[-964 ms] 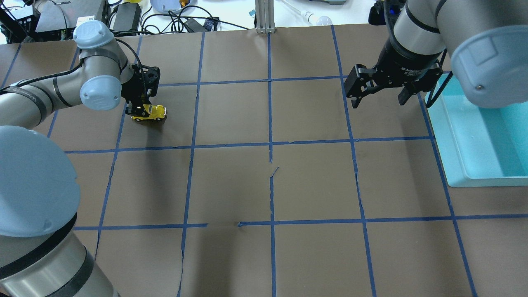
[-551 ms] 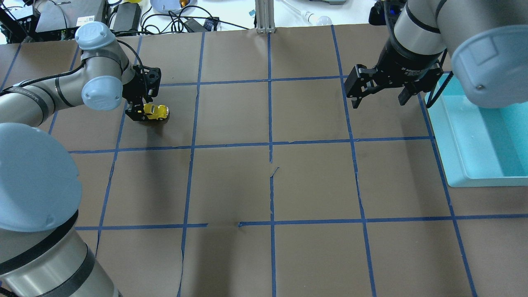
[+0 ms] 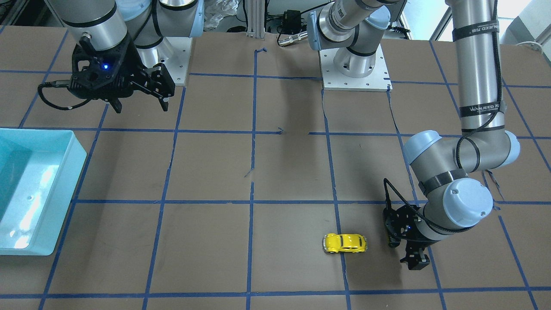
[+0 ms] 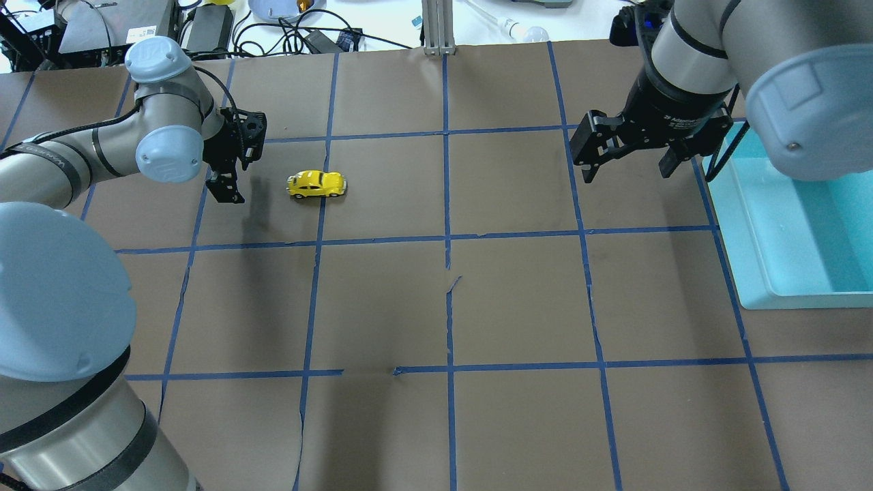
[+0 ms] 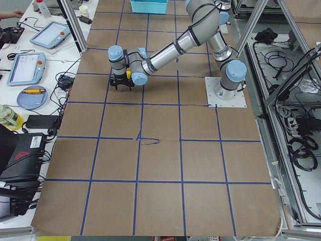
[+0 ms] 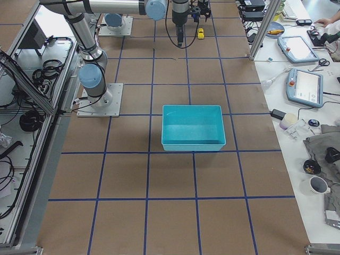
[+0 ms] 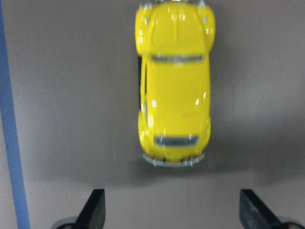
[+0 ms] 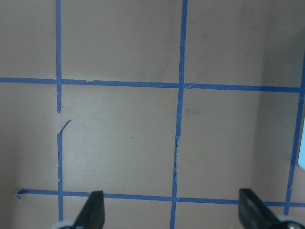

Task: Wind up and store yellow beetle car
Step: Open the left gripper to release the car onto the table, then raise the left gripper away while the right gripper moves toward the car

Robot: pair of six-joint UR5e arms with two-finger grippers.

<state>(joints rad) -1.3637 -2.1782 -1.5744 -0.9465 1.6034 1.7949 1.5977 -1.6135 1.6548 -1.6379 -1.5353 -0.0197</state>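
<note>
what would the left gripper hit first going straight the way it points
Probably the bare table paper: the left gripper points down, and the yellow beetle car sits clear ahead of its fingertips.

Bright, even light falls from above on the brown bench (image 4: pixel 518 300), and we see only soft, blurred shadows streaking it. White glare washes the floor of the turquoise bin (image 3: pixel 69 193). In the left wrist view the yellow beetle car (image 7: pixel 174 86) looks out of focus, with small highlights on its roof; the overhead view burns white at its far edge.
</note>
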